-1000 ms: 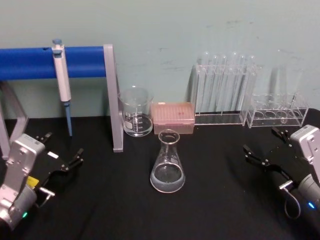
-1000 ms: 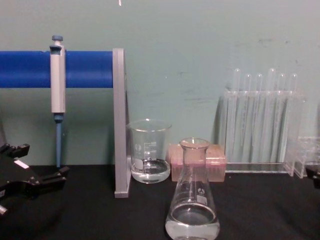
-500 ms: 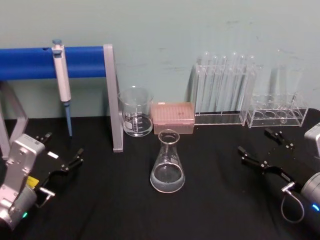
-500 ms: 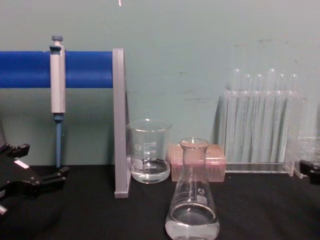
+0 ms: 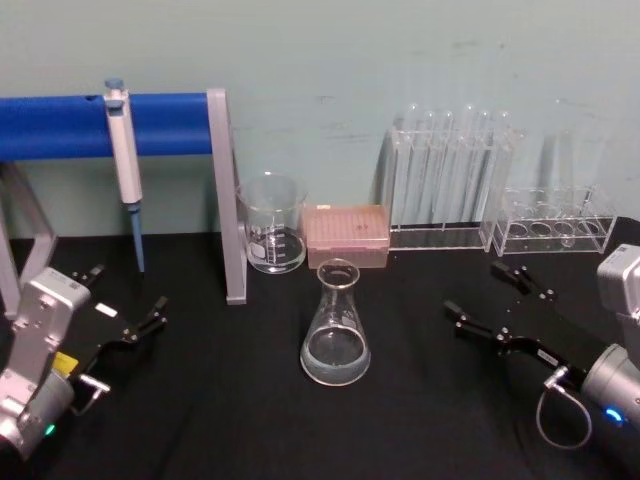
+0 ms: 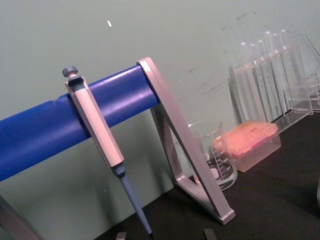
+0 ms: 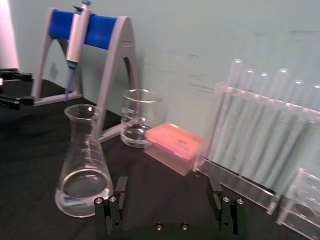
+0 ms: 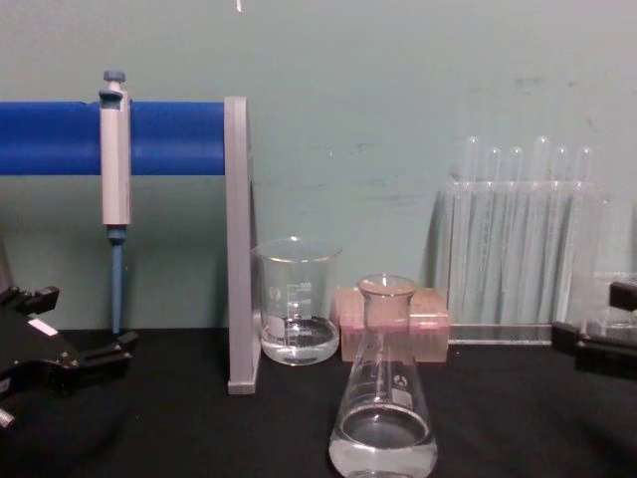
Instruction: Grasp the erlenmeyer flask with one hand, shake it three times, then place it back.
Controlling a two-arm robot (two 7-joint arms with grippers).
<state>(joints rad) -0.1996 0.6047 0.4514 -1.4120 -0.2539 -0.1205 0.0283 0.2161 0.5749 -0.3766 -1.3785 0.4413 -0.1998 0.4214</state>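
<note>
The erlenmeyer flask point(image 5: 335, 325) stands upright on the black table at centre, clear glass with a little clear liquid; it also shows in the chest view point(image 8: 383, 398) and the right wrist view point(image 7: 85, 165). My right gripper point(image 5: 474, 288) hovers open to the flask's right, fingers pointing toward it, with a gap between them. In the right wrist view the right gripper point(image 7: 170, 202) has its fingers spread wide, and the flask sits ahead near one finger. The right gripper point(image 8: 589, 319) enters the chest view at its right edge. My left gripper point(image 5: 128, 288) rests open at the far left.
Behind the flask stand a glass beaker point(image 5: 271, 225) and a pink tip box point(image 5: 346, 235). A test tube rack point(image 5: 450, 185) and a small clear rack point(image 5: 555, 225) stand at the back right. A pipette point(image 5: 123, 150) hangs on the blue stand point(image 5: 228, 200) at the left.
My right gripper has moved left across the table toward the flask, still open. The flask and the left gripper have not moved.
</note>
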